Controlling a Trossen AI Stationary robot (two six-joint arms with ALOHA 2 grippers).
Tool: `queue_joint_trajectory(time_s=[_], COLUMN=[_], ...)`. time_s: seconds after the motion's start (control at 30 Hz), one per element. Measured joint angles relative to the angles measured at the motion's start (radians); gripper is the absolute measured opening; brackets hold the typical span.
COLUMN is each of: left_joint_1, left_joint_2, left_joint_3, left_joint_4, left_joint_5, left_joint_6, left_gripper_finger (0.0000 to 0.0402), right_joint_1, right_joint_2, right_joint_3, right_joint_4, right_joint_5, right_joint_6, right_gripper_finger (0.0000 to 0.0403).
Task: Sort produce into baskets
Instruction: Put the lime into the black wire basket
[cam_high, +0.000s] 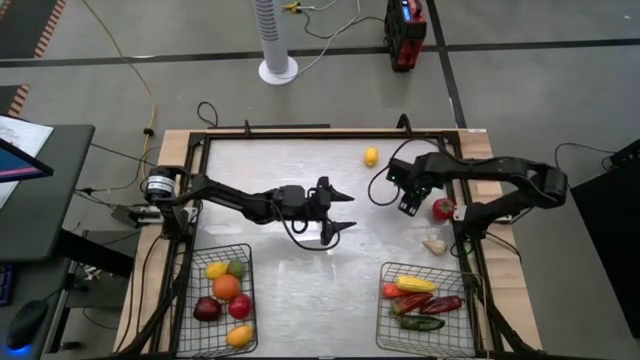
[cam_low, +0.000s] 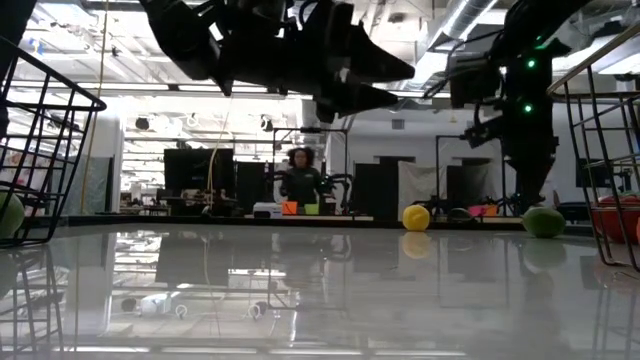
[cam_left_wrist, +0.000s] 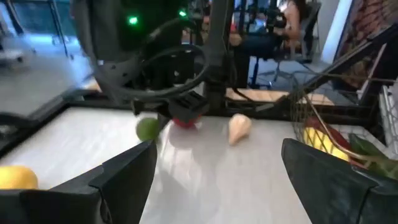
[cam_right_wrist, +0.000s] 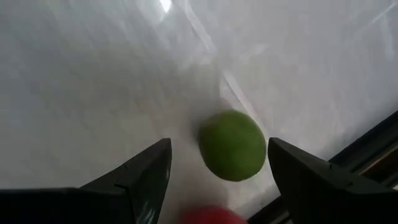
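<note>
My right gripper (cam_high: 408, 200) is open and hangs over the far right of the table, pointing down. In the right wrist view its fingers stand on either side of a green lime (cam_right_wrist: 233, 144), above it and apart from it; the gripper (cam_right_wrist: 219, 152) touches nothing. The lime rests on the table beside a red piece (cam_high: 442, 208). A whitish garlic bulb (cam_high: 434, 243) and a yellow lemon (cam_high: 371, 156) lie loose on the table. My left gripper (cam_high: 345, 209) is open and empty at mid-table, above the surface. The left basket (cam_high: 246, 250) holds round fruits; the right basket (cam_high: 384, 270) holds elongated vegetables.
The table has a raised dark frame (cam_high: 330, 133) along its edges. The red piece lies close to the right frame rail. Cables (cam_high: 378, 190) loop near my right arm. A person (cam_low: 300, 175) sits in the room beyond the far edge.
</note>
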Motion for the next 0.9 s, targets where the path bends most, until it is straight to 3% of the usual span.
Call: queue_joint_trajectory(time_s=[0.23, 0.37, 0.7, 0.9], left_joint_1=[0.0, -0.011, -0.044, -0.058], left_joint_2=[-0.122, -0.173, -0.192, -0.224], left_joint_3=[0.074, 0.075, 0.075, 0.075], left_joint_4=[-0.326, -0.404, -0.454, -0.474], left_joint_5=[-0.062, -0.103, -0.125, -0.126], left_joint_6=[0.039, 0.048, 0.047, 0.046], left_gripper_finger=[0.0333, 0.0333, 0.0333, 0.0333], right_joint_1=[-0.035, -0.057, -0.068, -0.064], right_joint_2=[0.037, 0.063, 0.171, 0.203], right_joint_3=[0.0, 0.0, -0.009, -0.009], right_joint_4=[-0.019, -0.025, 0.0, 0.007], right_joint_5=[0.0, 0.001, 0.0, 0.0], right_joint_6=[-0.042, -0.06, -0.102, -0.116], right_gripper_finger=[0.0294, 0.0291, 0.0286, 0.0254])
